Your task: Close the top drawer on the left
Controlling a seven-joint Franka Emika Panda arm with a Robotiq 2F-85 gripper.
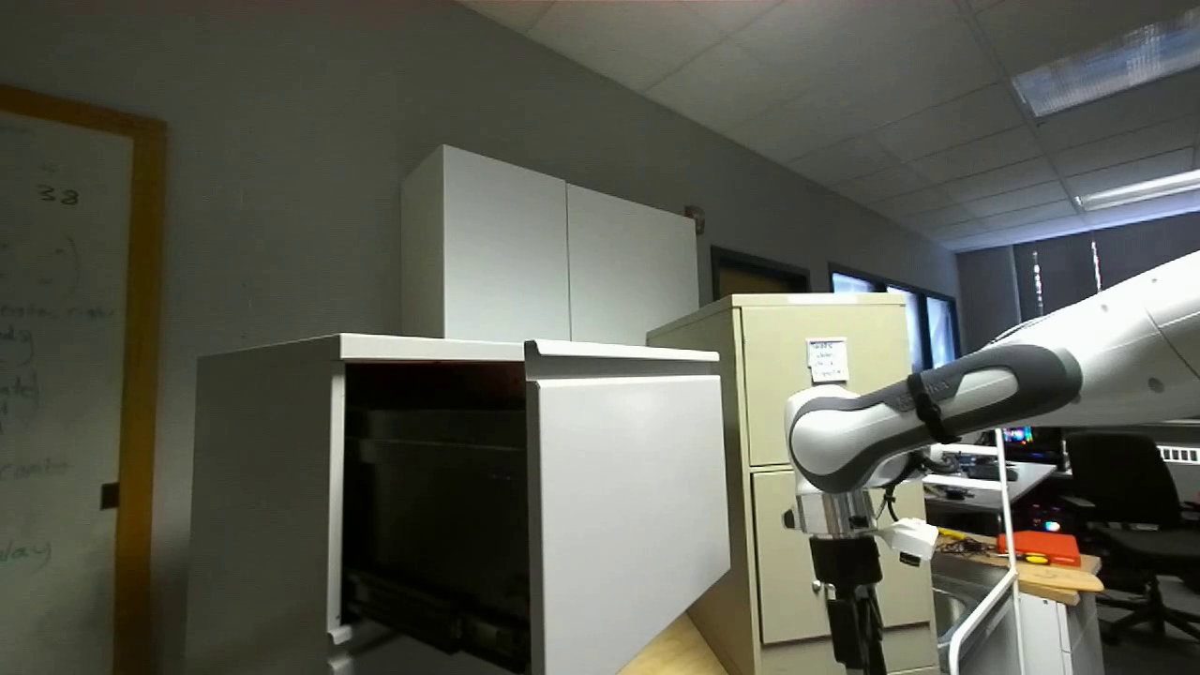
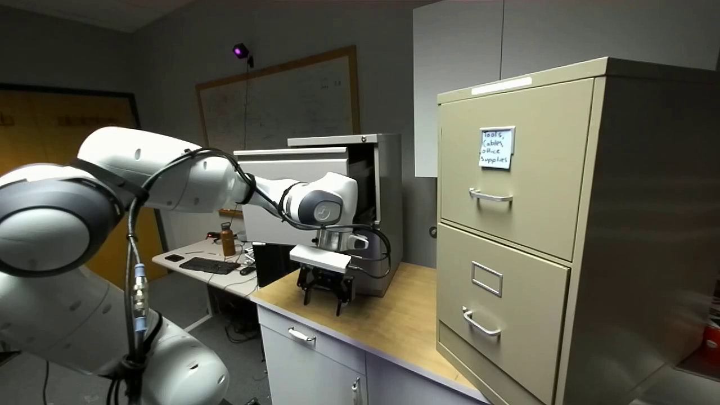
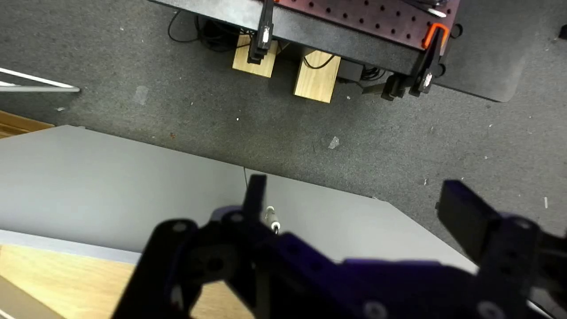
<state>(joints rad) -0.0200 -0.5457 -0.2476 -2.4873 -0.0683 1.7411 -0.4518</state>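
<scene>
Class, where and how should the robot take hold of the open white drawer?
Likely at the top lip of the white drawer, from above. Its upright front stands clear of the cabinet, leaving space behind the lip. The tool points down, open, so could perhaps straddle it. Below the lip, the front is flat, with no visible handle.

I am in what looks like a lab that is part office. In an exterior view, a whiteboard (image 1: 61, 403) with handwriting (image 1: 68, 197) fills the left edge and an office chair (image 1: 1125, 492) stands lower right. In an exterior view, a keyboard (image 2: 209, 265) lies on a desk (image 2: 197, 249) left of centre, and a note (image 2: 496, 149) on a filing cabinet (image 2: 540, 214) at right reads "Tools, Cables, office Supplies". At the top of my wrist view, two clamps (image 3: 263, 33) sit at the edge of a table (image 3: 345, 40) bearing a perforated plate (image 3: 372, 15).
</scene>
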